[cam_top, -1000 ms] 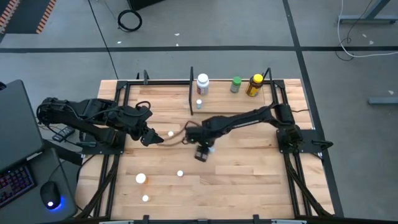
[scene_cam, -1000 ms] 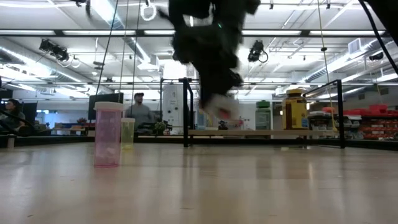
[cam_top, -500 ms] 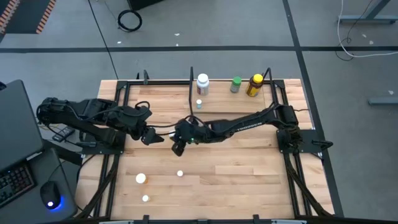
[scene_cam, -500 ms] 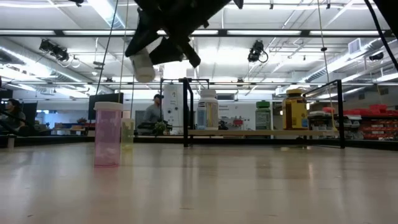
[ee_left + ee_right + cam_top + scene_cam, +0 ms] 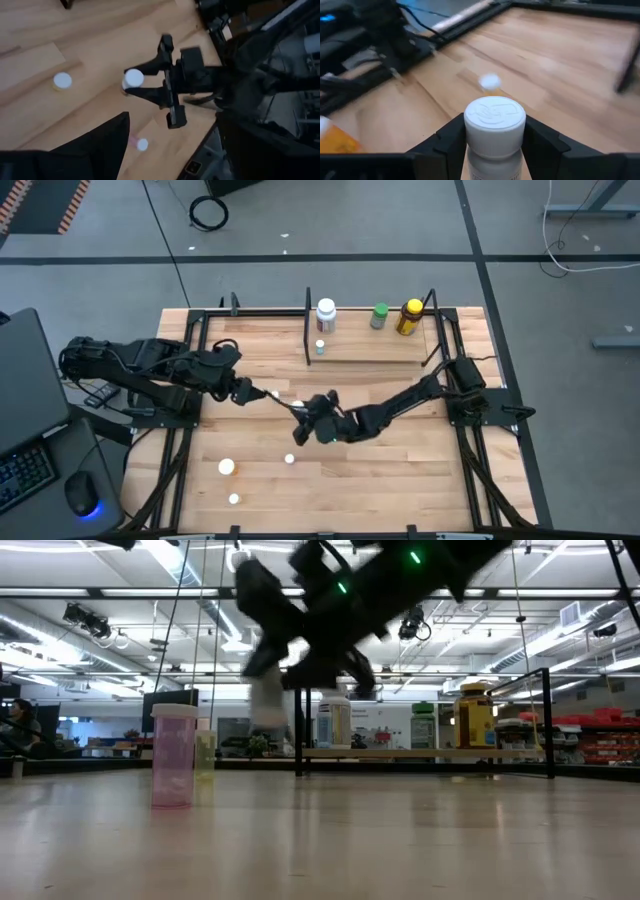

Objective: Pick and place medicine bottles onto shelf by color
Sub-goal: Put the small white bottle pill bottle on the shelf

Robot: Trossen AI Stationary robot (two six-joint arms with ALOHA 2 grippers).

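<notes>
My right gripper (image 5: 300,414) is above the middle of the table, shut on a small white-capped bottle (image 5: 495,120). The bottle also shows in the left wrist view (image 5: 133,78) and, blurred, in the low view (image 5: 265,700). My left gripper (image 5: 243,392) waits just to its left. The shelf (image 5: 370,350) stands at the far edge. It carries a white labelled bottle (image 5: 326,313), a green one (image 5: 379,315), a yellow one (image 5: 408,317) and a tiny one (image 5: 320,347). My right gripper pinches the bottle between its two fingers, on the sides of the body just under the white cap (image 5: 495,114). One finger (image 5: 451,142) lies on each side. The fingers come from the table's right, across the bottle. The bottle is lifted clear of the table.
Loose bottles stand on the near left of the table: a white-capped orange one (image 5: 227,467) and two tiny white ones (image 5: 290,459) (image 5: 234,499). In the low view a pink bottle (image 5: 173,755) and a yellowish one (image 5: 205,753) stand at the left. Black frame rails run along both table sides.
My right gripper has swung with the bottle toward the table's left and up. It has then come down again and a little back toward the right, turning at the wrist. It has stayed shut on the bottle, which has stayed clear of the table.
</notes>
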